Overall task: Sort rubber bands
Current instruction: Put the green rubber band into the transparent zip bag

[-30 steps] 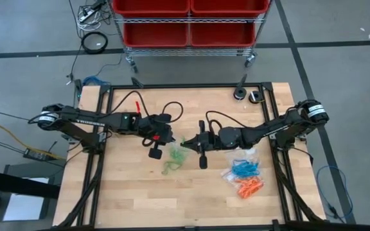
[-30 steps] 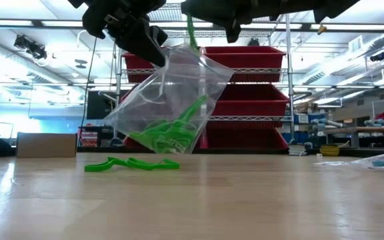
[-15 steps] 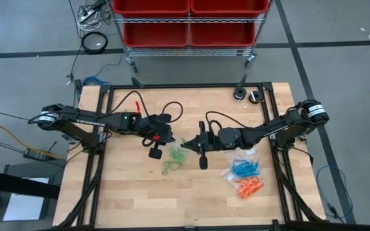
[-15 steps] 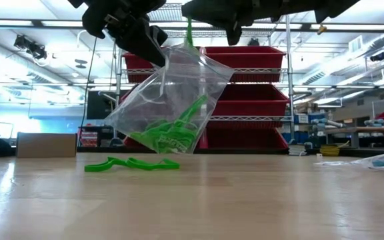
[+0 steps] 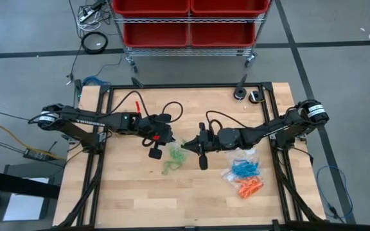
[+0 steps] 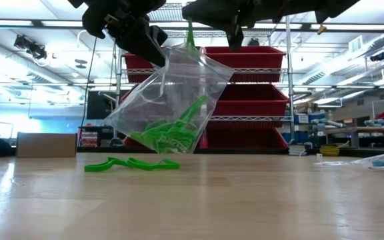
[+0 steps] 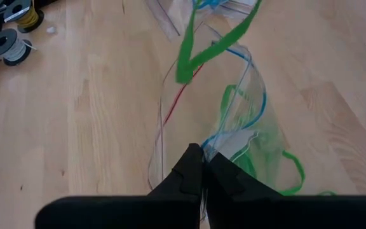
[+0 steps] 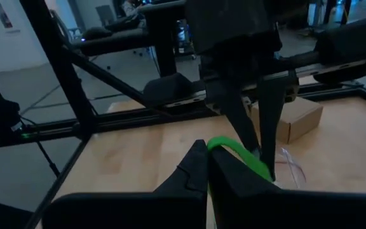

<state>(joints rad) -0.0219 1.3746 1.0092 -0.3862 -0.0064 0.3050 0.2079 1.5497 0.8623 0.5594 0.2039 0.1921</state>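
Note:
A clear zip bag [image 6: 172, 100] with green rubber bands inside hangs over the middle of the table [image 5: 127, 192]. My left gripper [image 6: 153, 50] is shut on the bag's top. My right gripper [image 5: 185, 142] is just to the right of it, shut on a single green rubber band [image 6: 191, 32] above the bag's open mouth. That band also shows in the left wrist view, green band [image 7: 199, 51]. A few loose green bands [image 6: 132, 164] lie flat on the table below the bag, toward the near side [image 5: 170, 167]. My left gripper [image 7: 202, 164] pinches the bag's upper edge at one end of the mouth [image 7: 213, 147] between its two fingers, coming from above and the table's left. The bag hangs tilted below the fingers, lifted clear, its mouth gaping. My right gripper [image 8: 207, 152] pinches one end of the green band [image 8: 224, 147] between its fingertips, reaching in from the table's right. The band hangs below the fingers, and its lower end [image 6: 193, 45] is at the bag's mouth.
On the right part of the table lie a clear bag of blue bands [image 5: 243, 168] and one of orange bands [image 5: 249, 187]. Two small rolls [image 5: 246, 95] sit at the far edge. A rack of red bins [image 5: 188, 19] stands beyond the table. The near left of the table is bare wood.

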